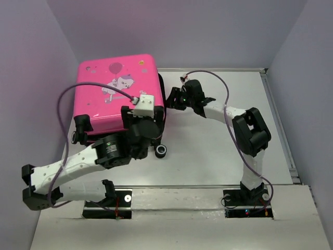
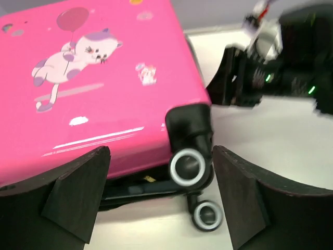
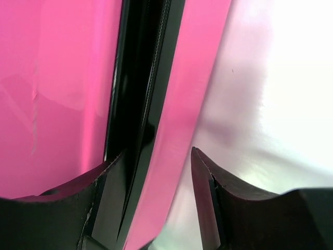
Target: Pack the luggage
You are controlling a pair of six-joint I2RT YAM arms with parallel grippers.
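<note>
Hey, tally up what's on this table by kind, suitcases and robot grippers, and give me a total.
Hot-pink hard-shell suitcase with cartoon print: 1
Black two-finger grippers: 2, the left gripper and the right gripper
Total: 3

Pale lavender walls (image 1: 182,31) close in a white table (image 1: 208,156) (glossy, catching soft glare) on three sides.

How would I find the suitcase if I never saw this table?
Look at the white table, toward its far left corner. The suitcase lies flat there. It is the only hot-pink thing, with a cartoon animal holding a balloon printed on top.
</note>
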